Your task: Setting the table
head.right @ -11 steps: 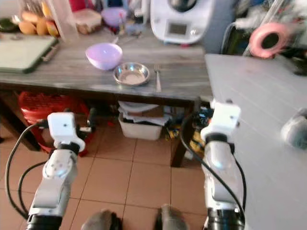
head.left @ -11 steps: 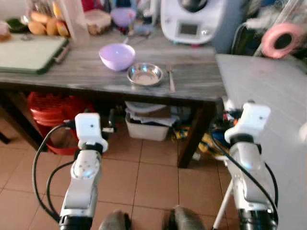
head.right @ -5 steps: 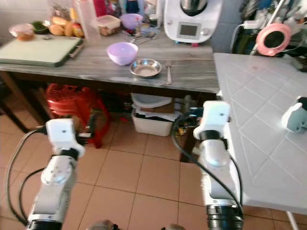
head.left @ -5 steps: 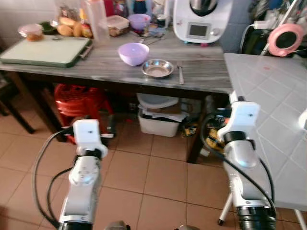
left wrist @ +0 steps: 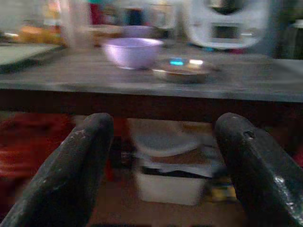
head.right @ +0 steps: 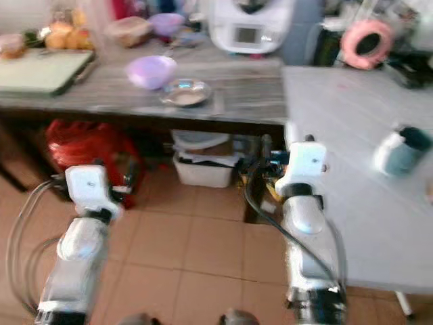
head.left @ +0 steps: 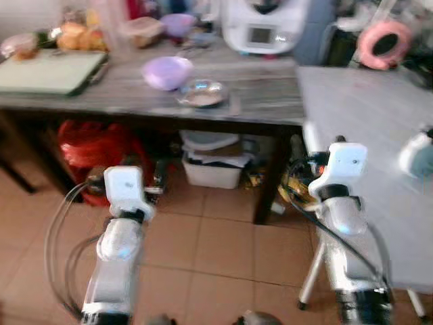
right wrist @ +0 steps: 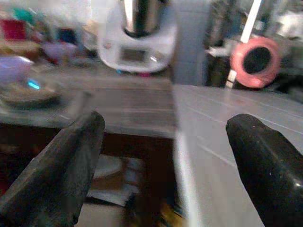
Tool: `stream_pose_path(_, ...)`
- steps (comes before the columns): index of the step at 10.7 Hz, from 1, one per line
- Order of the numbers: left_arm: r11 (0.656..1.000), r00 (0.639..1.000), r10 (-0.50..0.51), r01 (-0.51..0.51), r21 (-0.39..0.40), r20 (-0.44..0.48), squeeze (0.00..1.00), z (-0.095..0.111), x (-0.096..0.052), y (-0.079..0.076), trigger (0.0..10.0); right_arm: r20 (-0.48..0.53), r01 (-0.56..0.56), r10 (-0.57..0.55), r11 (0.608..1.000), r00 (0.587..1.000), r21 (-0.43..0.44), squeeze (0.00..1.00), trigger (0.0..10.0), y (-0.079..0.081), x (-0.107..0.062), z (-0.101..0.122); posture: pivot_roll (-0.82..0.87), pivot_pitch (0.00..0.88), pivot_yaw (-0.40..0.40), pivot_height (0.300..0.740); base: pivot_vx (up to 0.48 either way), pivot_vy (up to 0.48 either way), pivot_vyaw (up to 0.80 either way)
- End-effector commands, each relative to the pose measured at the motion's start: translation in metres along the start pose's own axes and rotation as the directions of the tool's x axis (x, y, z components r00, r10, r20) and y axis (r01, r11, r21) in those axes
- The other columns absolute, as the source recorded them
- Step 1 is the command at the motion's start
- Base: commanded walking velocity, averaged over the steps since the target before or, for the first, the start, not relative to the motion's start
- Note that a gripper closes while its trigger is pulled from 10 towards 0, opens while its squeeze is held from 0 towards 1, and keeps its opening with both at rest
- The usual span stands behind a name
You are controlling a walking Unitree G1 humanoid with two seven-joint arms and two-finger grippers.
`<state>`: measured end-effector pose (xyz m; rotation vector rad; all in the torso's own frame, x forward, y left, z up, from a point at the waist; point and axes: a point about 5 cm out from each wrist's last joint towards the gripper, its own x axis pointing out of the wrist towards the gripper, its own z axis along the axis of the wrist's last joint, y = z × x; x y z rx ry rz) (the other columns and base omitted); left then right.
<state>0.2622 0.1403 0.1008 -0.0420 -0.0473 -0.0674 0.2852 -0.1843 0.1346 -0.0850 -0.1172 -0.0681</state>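
Jaws on both arms are seen spread wide and empty: in the wrist views the two black fingers of the left gripper (left wrist: 161, 165) and of the right gripper (right wrist: 165, 161) stand well apart with nothing between them.

The task's things are found at the upper centre of the head views, on the grey wooden tabletop (head.left: 264, 101): a lilac bowl (head.left: 167, 71), a small steel dish (head.left: 200, 93) just beside it, and what seems to be a fork to the right of the dish, too blurred to be confirmed. A green cutting board (head.left: 47, 71) lies at the upper left, a white kitchen machine (head.left: 260, 27) at the upper centre. A second, white tiled tabletop (head.right: 352, 142) fills the right side and carries a pale jar with a dark lid (head.right: 398, 150).

Both views are blurred, so a walk or turn is judged to be in hand. Both arms are held forward and low, at about tabletop height, with the wrists raised. Several risks are judged from this: the raised right forearm is close to the edge of the white tabletop and could be knocked against it in a turn; a reach begun this low could strike the wooden edge; and the steel dish, light and shallow, could be pushed away rather than grasped.
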Motion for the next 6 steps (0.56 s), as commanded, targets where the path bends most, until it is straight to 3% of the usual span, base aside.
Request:
stream_pose_path(1, 1.000, 1.000, 0.002, -0.002, 0.011, 0.015, 0.00, 0.0034, -0.0004, 0.0033, 10.0, -0.012, -0.010, 0.010, 1.000, 1.000, 0.010, 0.07, 10.0, 0.0032, -0.0009, -0.0011, -0.04, 0.016, 0.011, 0.740, 0.000, -0.472, 0.00)
stream_pose_path(2, 1.000, 1.000, 0.001, -0.001, 0.010, 0.015, 0.00, 0.0032, -0.0006, 0.0033, 10.0, -0.020, -0.024, 0.024, 1.000, 1.000, 0.001, 0.00, 10.0, 0.0084, -0.0037, -0.0036, -0.04, 0.016, 0.010, 0.740, 0.000, -0.469, 0.00)
stream_pose_path(5, 1.000, 1.000, 0.001, -0.001, 0.014, 0.015, 0.00, 0.0036, 0.0004, 0.0051, 10.0, -0.043, -0.006, 0.007, 1.000, 0.999, 0.021, 0.00, 10.0, 0.0053, -0.0020, -0.0063, -0.04, 0.024, 0.008, 0.740, 0.000, -0.469, 0.00)
stream_pose_path(6, 1.000, 1.000, -0.001, 0.000, 0.014, 0.013, 0.00, 0.0028, -0.0004, 0.0049, 10.0, -0.053, -0.001, 0.002, 1.000, 0.999, 0.017, 0.00, 10.0, 0.0040, -0.0009, -0.0070, -0.04, 0.026, 0.006, 0.740, 0.000, -0.450, -0.80)
